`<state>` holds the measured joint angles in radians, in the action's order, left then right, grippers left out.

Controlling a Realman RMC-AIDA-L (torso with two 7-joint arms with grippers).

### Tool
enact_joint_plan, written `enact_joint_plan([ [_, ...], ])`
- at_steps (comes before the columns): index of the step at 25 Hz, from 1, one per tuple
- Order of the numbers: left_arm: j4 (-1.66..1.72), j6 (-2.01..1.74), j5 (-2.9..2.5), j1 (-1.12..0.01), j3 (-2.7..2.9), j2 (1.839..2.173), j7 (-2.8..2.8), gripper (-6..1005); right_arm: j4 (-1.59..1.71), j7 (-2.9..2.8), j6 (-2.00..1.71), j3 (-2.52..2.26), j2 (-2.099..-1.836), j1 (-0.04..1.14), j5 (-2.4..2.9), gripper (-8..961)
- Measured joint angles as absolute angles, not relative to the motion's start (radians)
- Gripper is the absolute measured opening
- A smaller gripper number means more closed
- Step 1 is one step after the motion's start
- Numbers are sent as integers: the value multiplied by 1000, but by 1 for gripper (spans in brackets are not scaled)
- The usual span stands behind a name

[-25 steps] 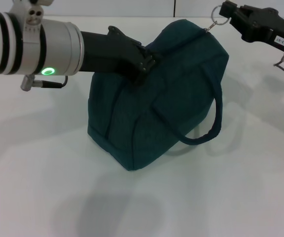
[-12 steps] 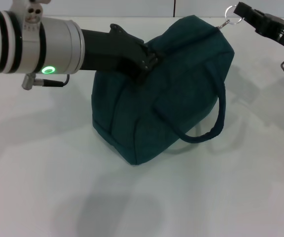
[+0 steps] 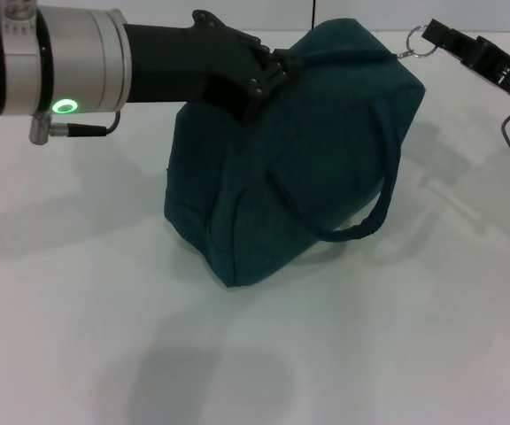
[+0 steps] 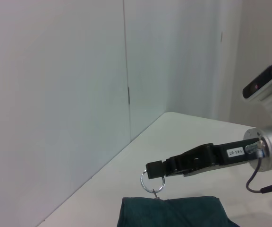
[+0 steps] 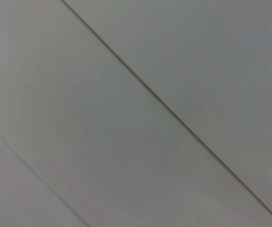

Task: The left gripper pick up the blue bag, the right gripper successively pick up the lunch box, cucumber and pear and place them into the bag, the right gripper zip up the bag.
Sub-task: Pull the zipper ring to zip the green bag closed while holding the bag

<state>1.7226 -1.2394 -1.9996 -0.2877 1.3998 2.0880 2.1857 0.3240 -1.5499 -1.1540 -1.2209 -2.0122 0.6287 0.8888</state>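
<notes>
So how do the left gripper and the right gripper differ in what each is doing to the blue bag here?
The left gripper clamps the fabric on top of the blue bag, reaching in from the robot's left. The right gripper pinches only the silver zipper ring at the bag's far upper corner, reaching in from the right. Both are black, two-fingered and shut.

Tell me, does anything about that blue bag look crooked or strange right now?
Yes. The blue bag leans instead of sitting flat, its top stretched between the two claws. The left claw grips it near one end, while the right claw pulls the silver zipper ring at the other. One handle dangles loose down the side.
</notes>
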Motion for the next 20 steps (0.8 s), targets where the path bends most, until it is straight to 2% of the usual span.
enact_joint_plan([
  [20,1719,-1246,-1822,-262,1333,2087,2105,36,264,-1600,-1133,-1221,-2018,630,871,155],
])
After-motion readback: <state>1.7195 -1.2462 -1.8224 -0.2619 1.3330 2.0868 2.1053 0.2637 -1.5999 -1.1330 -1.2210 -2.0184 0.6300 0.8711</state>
